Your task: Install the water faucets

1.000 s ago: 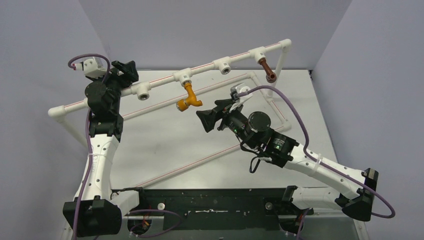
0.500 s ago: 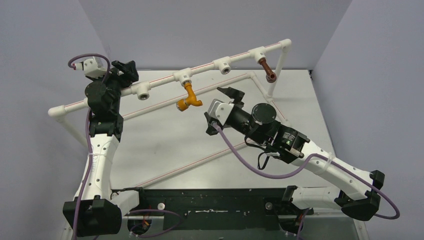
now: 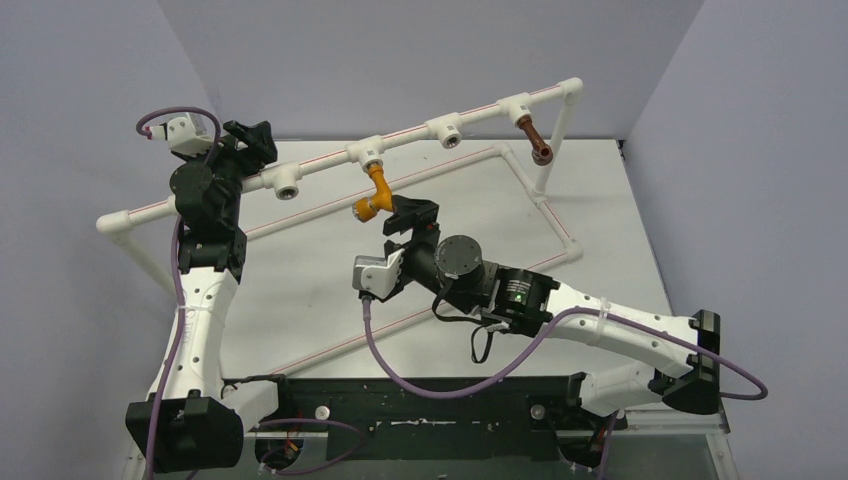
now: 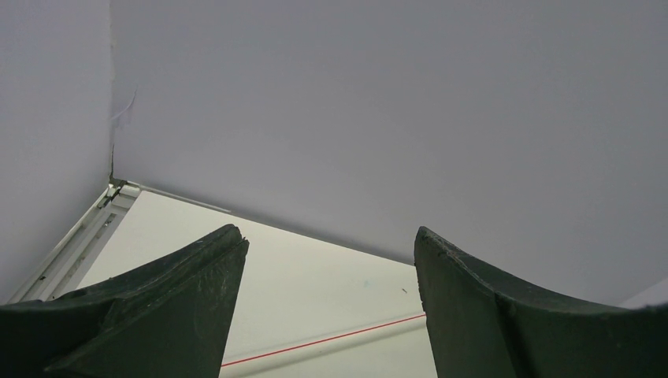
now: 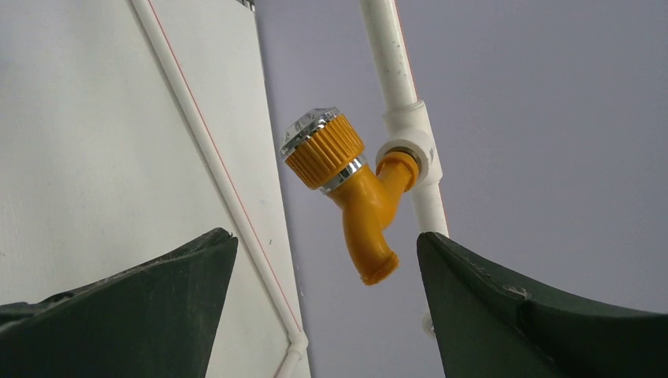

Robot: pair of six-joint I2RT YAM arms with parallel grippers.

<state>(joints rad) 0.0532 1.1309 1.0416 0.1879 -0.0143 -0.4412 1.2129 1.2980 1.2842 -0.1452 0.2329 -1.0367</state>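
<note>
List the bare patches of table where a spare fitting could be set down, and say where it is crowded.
Bare: the table strip between the floor pipe and the right wall; also inside that pipe loop, between the left arm and the right arm. Crowded: beside the orange faucet, where the open right gripper hangs close.

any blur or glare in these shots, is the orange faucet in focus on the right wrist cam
Right wrist: orange faucet in focus, a small glint on its silver cap; the right claw is dark and underexposed at the bottom edge. Left wrist: left claw likewise dark, against a plain, evenly lit wall. Top external: soft even light, faint shadows, no blur visible.
</note>
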